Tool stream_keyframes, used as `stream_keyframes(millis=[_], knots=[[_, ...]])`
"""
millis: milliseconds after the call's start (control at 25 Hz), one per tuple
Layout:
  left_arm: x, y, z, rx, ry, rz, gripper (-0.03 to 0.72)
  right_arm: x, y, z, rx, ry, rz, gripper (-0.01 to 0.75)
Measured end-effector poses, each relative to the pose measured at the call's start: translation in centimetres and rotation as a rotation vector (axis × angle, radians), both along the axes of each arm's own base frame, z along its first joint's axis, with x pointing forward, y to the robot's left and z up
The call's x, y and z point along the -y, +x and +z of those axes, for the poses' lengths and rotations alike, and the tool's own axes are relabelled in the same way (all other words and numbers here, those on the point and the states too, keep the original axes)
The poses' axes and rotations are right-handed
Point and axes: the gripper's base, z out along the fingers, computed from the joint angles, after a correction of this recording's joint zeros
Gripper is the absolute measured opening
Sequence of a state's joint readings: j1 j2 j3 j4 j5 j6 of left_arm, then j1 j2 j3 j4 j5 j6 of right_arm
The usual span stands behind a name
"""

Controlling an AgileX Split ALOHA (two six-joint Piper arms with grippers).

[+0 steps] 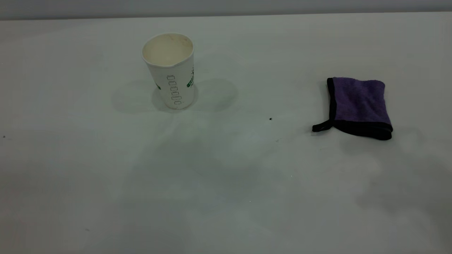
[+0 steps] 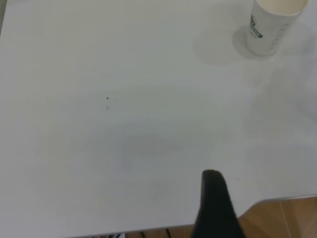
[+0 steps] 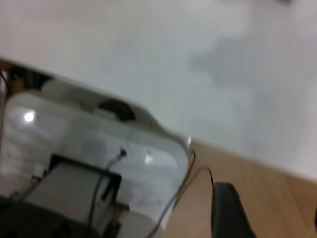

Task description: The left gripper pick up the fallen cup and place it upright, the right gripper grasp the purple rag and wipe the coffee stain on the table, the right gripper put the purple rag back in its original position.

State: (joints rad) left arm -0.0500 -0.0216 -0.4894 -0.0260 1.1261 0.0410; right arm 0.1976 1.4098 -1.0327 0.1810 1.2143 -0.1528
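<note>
Paper cup (image 1: 172, 72), fuzzy purple rag (image 1: 358, 106), matte table (image 1: 226, 183)

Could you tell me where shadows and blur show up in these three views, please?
Exterior view: the cup casts soft overlapping shadows to both sides on the table, and the purple rag looks sharp. Left wrist view: even light, with a faint shadow beside the cup. Right wrist view: blurred throughout, with a grey patch on the tabletop.

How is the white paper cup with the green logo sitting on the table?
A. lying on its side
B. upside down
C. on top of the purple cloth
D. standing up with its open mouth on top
D. The white paper cup with the green logo stands upright on the plain white table, its cream inside showing through its open mouth, well apart from the fuzzy purple cloth.
</note>
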Motion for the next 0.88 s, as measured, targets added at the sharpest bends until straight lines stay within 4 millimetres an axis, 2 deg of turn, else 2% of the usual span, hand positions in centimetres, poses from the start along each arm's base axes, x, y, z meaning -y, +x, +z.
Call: stream_keyframes(millis=[240, 440, 640, 880], knots=[[0.0, 0.0, 0.0, 0.0, 0.0, 0.0, 0.554, 2.2, -7.8, -1.0, 0.022, -0.061, -0.037, 0.429], [0.0, 0.0, 0.0, 0.0, 0.0, 0.0, 0.554, 3.4, -12.7, -1.8, 0.129, -0.059, -0.078, 0.427], [0.0, 0.0, 0.0, 0.0, 0.0, 0.0, 0.554, 4.1, -15.9, -2.4, 0.309, -0.02, -0.106, 0.427], [0.0, 0.0, 0.0, 0.0, 0.0, 0.0, 0.554, 4.7, -18.5, -1.2, 0.518, 0.03, -0.118, 0.427]])
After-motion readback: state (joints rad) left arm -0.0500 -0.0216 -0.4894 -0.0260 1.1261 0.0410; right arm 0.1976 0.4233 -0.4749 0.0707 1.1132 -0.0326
